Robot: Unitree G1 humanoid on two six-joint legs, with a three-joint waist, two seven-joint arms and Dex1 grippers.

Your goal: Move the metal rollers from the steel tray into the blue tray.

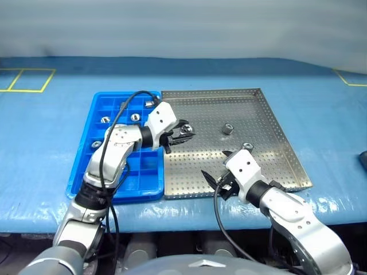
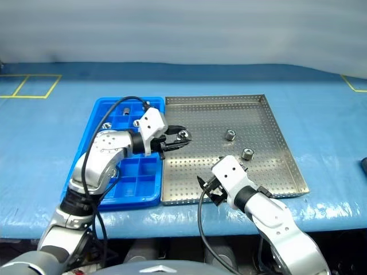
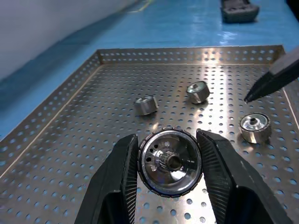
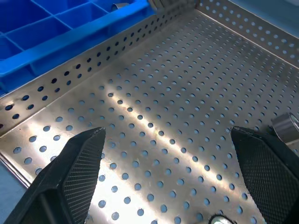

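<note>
left fingers (image 3: 219, 172) clamp roller (image 3: 169, 162) | above steel tray (image 3: 84, 140)

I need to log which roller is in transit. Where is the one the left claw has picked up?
In the head views the held roller sits pinched in the left claw, above the steel tray's left part, just right of the blue tray.

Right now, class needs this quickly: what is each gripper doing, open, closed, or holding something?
Left gripper: closed on a metal roller, above the steel tray.
Right gripper: open, holding nothing, over the steel tray.
</note>
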